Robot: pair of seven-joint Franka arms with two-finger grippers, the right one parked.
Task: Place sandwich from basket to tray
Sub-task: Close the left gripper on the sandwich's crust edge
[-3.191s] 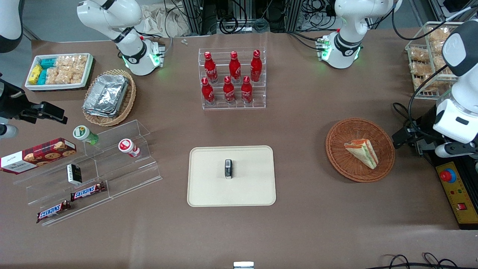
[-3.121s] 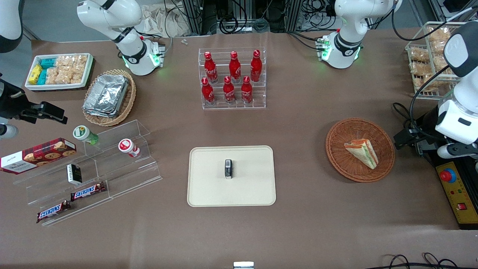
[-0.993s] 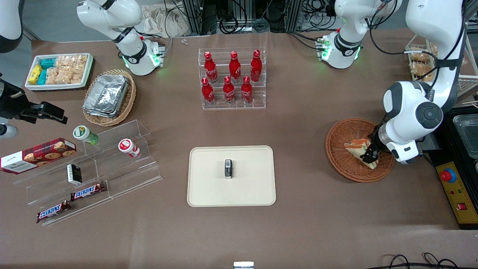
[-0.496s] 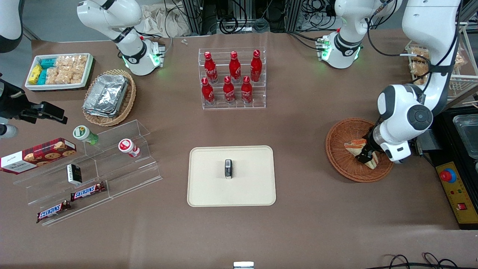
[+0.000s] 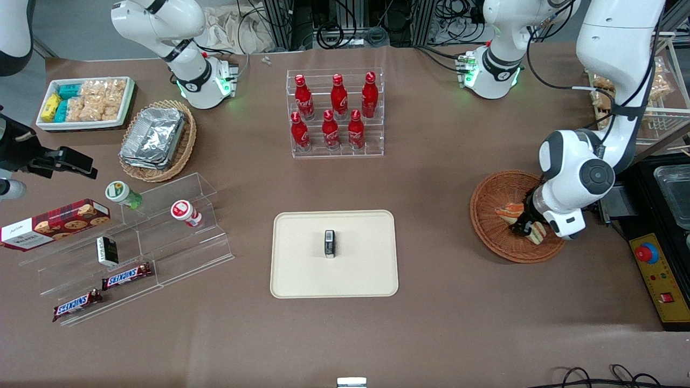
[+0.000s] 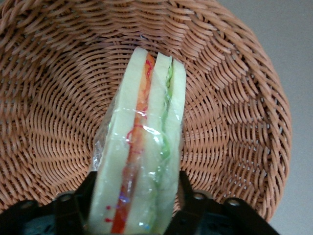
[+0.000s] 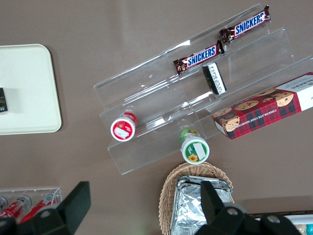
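The sandwich [image 5: 510,208], a wrapped white-bread wedge with red and green layers, rests on its edge in the reddish-brown wicker basket [image 5: 493,237] toward the working arm's end of the table. My gripper [image 5: 526,226] is down in the basket over it. In the left wrist view the sandwich [image 6: 146,137] fills the gap of the gripper [image 6: 135,183], both black fingers pressed against its bread faces, with the basket [image 6: 234,122] weave all round it. The cream tray [image 5: 302,275] lies mid-table, apart from the basket.
A small black object [image 5: 329,243] stands on the tray. A clear rack of red bottles [image 5: 335,113] is farther from the front camera. An acrylic shelf with snacks [image 5: 135,242] and a foil-container basket [image 5: 156,140] lie toward the parked arm's end. A yellow control box [image 5: 660,280] sits beside the basket.
The arm swung in from the table's edge and came down over the basket. Over the last second the gripper settled lower round the sandwich, which shifted slightly.
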